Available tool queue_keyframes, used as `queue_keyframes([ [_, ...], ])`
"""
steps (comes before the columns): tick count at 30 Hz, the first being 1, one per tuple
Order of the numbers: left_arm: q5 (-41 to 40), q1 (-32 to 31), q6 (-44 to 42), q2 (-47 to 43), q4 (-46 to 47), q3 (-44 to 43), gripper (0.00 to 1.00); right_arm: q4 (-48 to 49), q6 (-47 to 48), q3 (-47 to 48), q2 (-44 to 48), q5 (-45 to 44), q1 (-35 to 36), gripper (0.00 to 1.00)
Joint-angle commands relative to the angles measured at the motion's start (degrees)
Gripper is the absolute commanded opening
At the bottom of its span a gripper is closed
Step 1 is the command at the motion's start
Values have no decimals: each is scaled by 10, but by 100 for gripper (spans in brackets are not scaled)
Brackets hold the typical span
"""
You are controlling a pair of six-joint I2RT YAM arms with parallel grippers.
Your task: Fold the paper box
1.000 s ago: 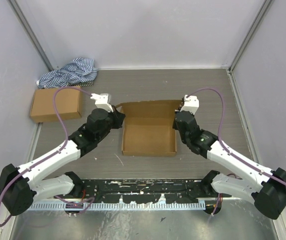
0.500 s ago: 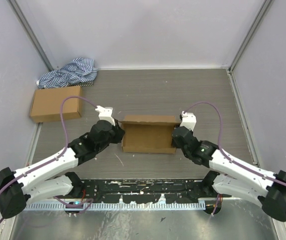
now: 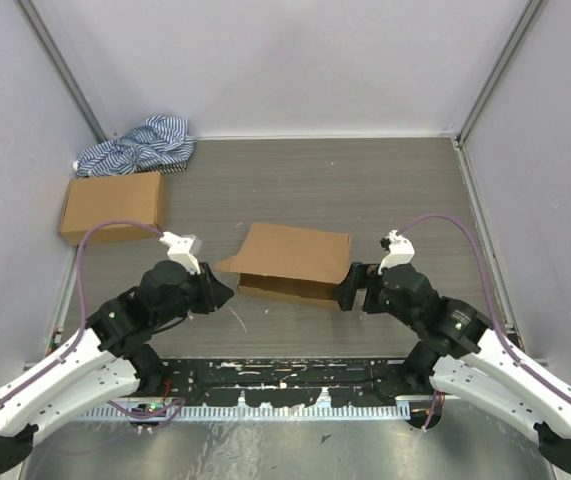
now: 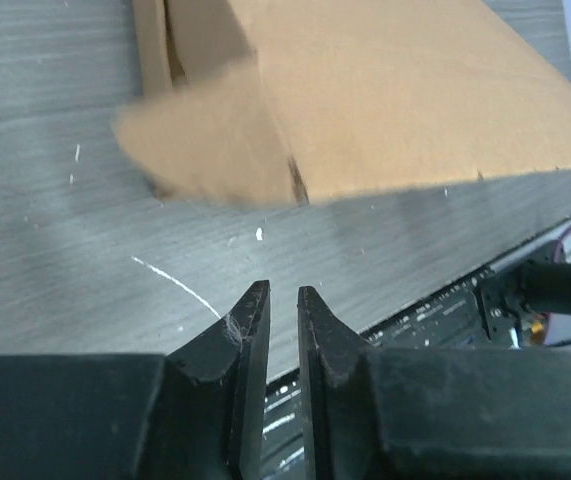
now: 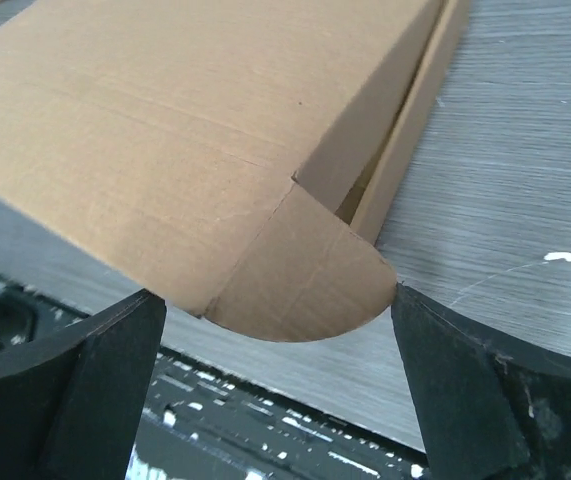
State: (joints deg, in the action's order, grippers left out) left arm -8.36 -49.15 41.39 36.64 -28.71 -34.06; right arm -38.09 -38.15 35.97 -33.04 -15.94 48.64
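The paper box (image 3: 295,258) lies mid-table with its brown lid lowered over the base, the front edge still raised at a slant. A rounded side flap sticks out at each front corner. My left gripper (image 3: 223,293) sits just off the left flap (image 4: 215,140), its jaws a narrow slit apart with nothing between them (image 4: 280,292). My right gripper (image 3: 350,290) stands wide open at the box's right front corner. The right flap (image 5: 305,270) hangs just ahead of its spread fingertips (image 5: 277,300), and I cannot tell if it touches them.
A smaller closed cardboard box (image 3: 112,206) rests by the left wall, with a striped cloth (image 3: 137,145) bunched behind it. A black rail (image 3: 285,385) runs along the near edge between the arm bases. Grey walls close in the back and both sides.
The lid has swung down from standing open to lying over the base. Both arms have pulled back toward the near edge. The right jaws have spread wide and the left have parted slightly.
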Motion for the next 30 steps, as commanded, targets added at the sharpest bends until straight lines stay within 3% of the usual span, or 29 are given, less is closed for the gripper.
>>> queue_keyframes([
  [1,30,-2,38,-64,-50,16,23,-6,17,48,46,74,2,100],
  [9,-74,-2,-16,-107,-6,-15,18,-20,47,101,2,-2,2,96],
  [11,-112,-2,-40,-82,1,-31,19,-4,55,101,-31,-13,2,77],
  [15,-157,-2,-99,30,22,-79,20,54,57,85,-106,-29,2,23],
  [16,-158,-2,-111,60,27,-96,20,66,56,83,-124,-34,2,18],
  [22,-127,1,-168,234,116,-155,19,111,61,90,-223,-74,1,16],
  [25,-120,3,-177,319,100,-184,16,128,64,90,-283,-75,-6,16],
  [27,-132,6,-170,365,71,-196,9,146,67,82,-320,-67,-12,16],
  [30,-130,10,-158,411,84,-176,7,178,67,67,-378,-43,-21,15],
])
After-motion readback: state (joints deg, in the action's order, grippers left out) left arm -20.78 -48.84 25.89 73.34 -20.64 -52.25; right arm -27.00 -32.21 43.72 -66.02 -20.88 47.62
